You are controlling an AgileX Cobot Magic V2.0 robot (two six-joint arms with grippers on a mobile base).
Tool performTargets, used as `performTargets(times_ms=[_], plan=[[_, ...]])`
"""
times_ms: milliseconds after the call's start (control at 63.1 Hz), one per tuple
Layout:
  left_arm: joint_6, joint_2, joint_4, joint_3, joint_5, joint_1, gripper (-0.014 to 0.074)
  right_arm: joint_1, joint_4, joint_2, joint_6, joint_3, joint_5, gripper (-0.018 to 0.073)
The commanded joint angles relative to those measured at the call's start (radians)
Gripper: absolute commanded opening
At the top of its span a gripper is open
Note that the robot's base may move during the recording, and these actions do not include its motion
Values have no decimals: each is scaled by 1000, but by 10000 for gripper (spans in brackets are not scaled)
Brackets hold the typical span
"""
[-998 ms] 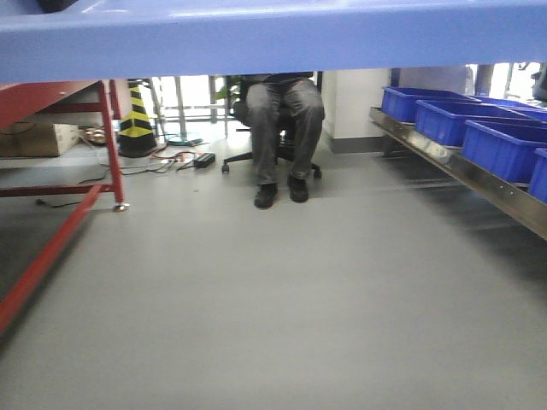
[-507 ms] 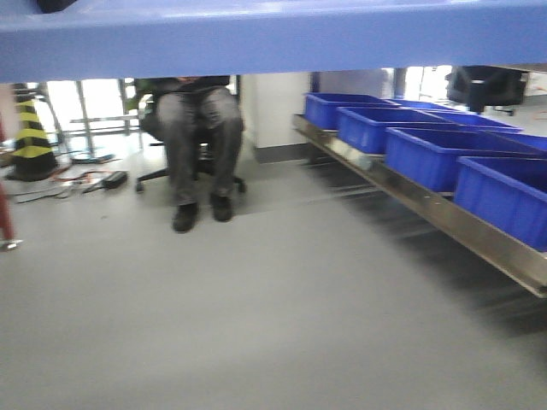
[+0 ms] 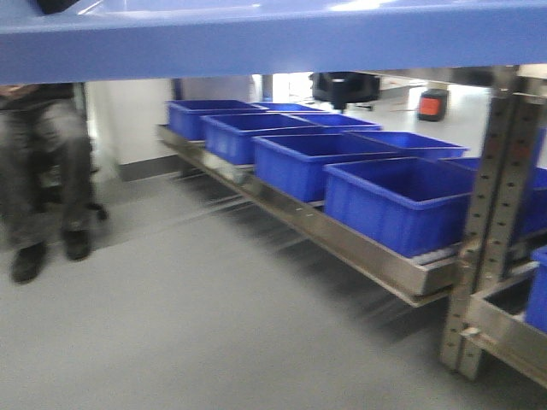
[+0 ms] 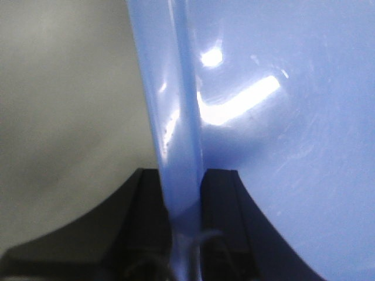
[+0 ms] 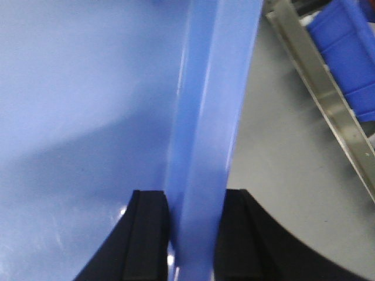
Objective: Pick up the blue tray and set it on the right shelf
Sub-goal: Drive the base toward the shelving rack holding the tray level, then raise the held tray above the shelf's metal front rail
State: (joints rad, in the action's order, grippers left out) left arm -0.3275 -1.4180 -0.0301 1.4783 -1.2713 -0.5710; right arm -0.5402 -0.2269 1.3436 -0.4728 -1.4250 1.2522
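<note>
The left gripper (image 4: 184, 234) sits at the bottom middle of the left wrist view. Its two black fingers (image 4: 143, 222) are close together, one on each side of the thin side wall of the blue tray (image 4: 293, 117), and they pinch it. The wall runs straight up to the top of the frame. The shiny inside of the tray fills the right side, with bright spots of light on it. The grey floor (image 4: 64, 117) fills the left side.

The right gripper (image 5: 193, 234) does the same at the bottom middle of the right wrist view. Its black fingers (image 5: 146, 234) squeeze the tray's other side wall. Here the blue tray (image 5: 76, 105) fills the left side. In the upper right corner are the steel front lip of the right shelf (image 5: 328, 105) and part of a dark blue bin (image 5: 345, 64).

In the front view the blue tray (image 3: 273, 43) is a wide band across the top, held up in the air. It is not on the right shelf (image 3: 342, 243), which runs low from the middle left to the lower right. A row of dark blue bins (image 3: 402, 201) stands on it. A metal post with holes (image 3: 491, 213) stands at the right. A sitting person's legs (image 3: 47, 171) are at the left edge.
</note>
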Motion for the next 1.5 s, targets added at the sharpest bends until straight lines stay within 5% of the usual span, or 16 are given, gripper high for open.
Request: performTargets(times_ms=[0,1489], plan=[[40,31,-96,31,-9,-25,-48,-9,37,-29,30,-26,12,22],[40,31,-96,31,-9,-25,-48,-9,37,-29,30,-26,12,22]])
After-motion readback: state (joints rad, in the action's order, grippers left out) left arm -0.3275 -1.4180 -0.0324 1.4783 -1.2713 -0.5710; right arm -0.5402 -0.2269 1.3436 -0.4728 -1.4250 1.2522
